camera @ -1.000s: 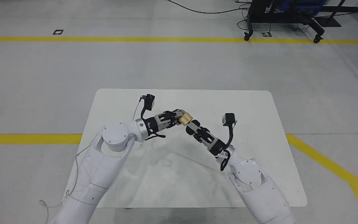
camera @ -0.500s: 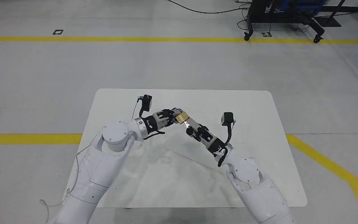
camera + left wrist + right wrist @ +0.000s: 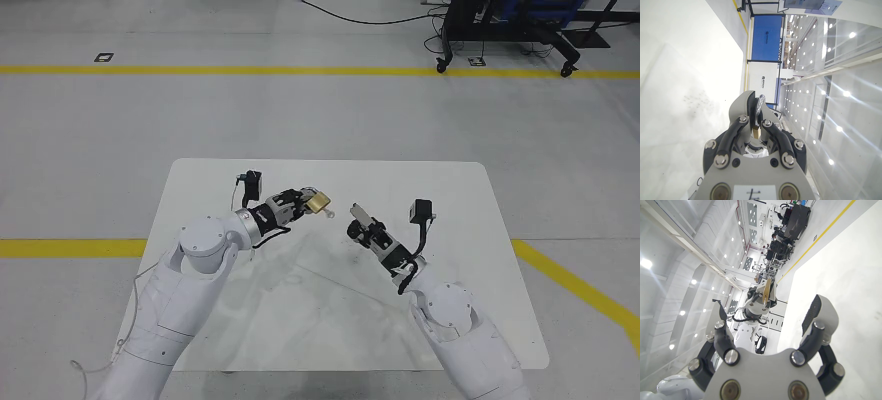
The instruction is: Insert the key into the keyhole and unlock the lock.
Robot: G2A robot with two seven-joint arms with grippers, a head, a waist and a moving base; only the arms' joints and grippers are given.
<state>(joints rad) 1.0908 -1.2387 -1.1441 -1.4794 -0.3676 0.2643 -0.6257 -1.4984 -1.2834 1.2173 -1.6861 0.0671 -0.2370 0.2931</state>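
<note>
My left gripper [image 3: 310, 201] is shut on a brass padlock [image 3: 319, 202] and holds it above the middle of the white table [image 3: 450, 190]. In the left wrist view the lock's silver shackle [image 3: 760, 103] is pinched between the pads, with the brass body [image 3: 756, 133] nearer the palm. From the right wrist view the padlock [image 3: 766, 290] faces me, and a small silver key [image 3: 763, 306] sticks out of its underside. My right gripper [image 3: 358, 217] hangs open a short way to the right of the lock, with nothing between its fingers [image 3: 814, 310].
The table's surface around both arms is bare white. Yellow floor lines [image 3: 300, 70] run behind and beside the table. A black wheeled frame [image 3: 505, 40] stands on the floor far back right.
My right gripper has let go at the lock, opened and drawn back to the right. The left gripper has shifted the padlock slightly left and back.
</note>
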